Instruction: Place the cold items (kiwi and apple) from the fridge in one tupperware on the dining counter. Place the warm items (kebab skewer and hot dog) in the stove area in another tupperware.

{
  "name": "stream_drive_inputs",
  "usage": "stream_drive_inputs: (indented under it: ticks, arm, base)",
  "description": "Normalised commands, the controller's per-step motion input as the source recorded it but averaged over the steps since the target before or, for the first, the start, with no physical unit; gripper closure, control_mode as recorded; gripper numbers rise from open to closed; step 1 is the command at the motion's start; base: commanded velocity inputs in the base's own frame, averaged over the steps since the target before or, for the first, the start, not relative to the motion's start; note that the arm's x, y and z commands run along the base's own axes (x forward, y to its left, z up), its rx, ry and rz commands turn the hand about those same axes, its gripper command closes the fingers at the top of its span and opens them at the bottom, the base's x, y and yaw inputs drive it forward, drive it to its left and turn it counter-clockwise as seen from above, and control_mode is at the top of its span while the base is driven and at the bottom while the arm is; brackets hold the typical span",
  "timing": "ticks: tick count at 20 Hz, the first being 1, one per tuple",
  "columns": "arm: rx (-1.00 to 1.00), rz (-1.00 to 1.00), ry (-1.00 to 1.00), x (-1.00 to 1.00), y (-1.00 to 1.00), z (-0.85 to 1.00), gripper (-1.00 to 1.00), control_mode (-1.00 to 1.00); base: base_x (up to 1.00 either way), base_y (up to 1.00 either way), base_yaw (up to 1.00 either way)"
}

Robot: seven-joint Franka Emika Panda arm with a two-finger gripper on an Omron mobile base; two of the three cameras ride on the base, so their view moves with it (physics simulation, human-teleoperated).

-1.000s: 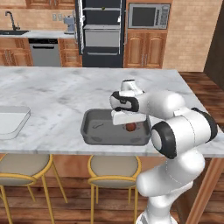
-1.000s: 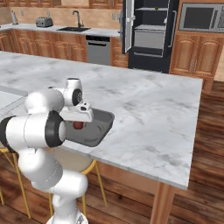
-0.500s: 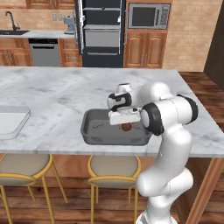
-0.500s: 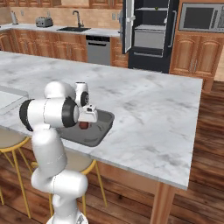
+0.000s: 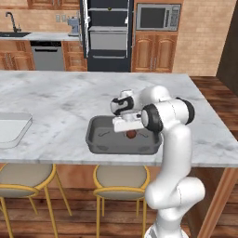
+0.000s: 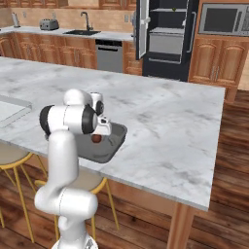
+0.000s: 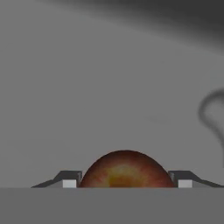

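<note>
You see the red apple [image 5: 132, 134] in the middle of the left base view, down inside the grey tupperware [image 5: 100, 139] on the marble dining counter [image 5: 56, 97]. In the hand view the apple [image 7: 125, 169] sits at the bottom middle, right between the two finger tips [image 7: 70, 179], and they press on both its sides. So the gripper [image 5: 126, 124] is pinching the apple, low over the grey floor of the tub. In the right base view the apple [image 6: 97, 138] shows left of the middle, under the white hand, and the tupperware [image 6: 113, 141] peeks out beside the arm. A second, pale tupperware [image 5: 11, 128] lies at the left edge of the left base view, well apart. Round stools [image 5: 118, 176] stand below the counter.
</note>
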Motion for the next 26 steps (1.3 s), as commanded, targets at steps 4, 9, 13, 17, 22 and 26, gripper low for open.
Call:
stream_drive_inputs:
  ticks: [4, 9, 13, 17, 22, 26]
  arm:
    - [0.00, 0.00, -0.05, 0.13, 0.11, -0.51, -1.00, -1.00]
    - [0.00, 0.00, -0.47, -0.25, 0.00, -0.42, -1.00, -1.00]
    - [0.01, 0.00, -0.61, -0.42, 0.00, -0.13, -1.00, -1.00]
    - [0.04, -0.11, -0.55, -0.53, 0.00, 0.13, -1.00, -1.00]
    - [0.00, -0.21, -0.22, -0.26, 0.00, 0.62, -1.00, -1.00]
    - [-0.08, -0.27, 0.00, -0.01, 0.00, 0.90, -1.00, -1.00]
  base:
    - [0.00, 0.00, 0.00]
    - [0.00, 0.00, 0.00]
    - [0.00, 0.00, 0.00]
    - [0.00, 0.00, 0.00]
    - [0.00, 0.00, 0.00]
    - [0.00, 0.00, 0.00]
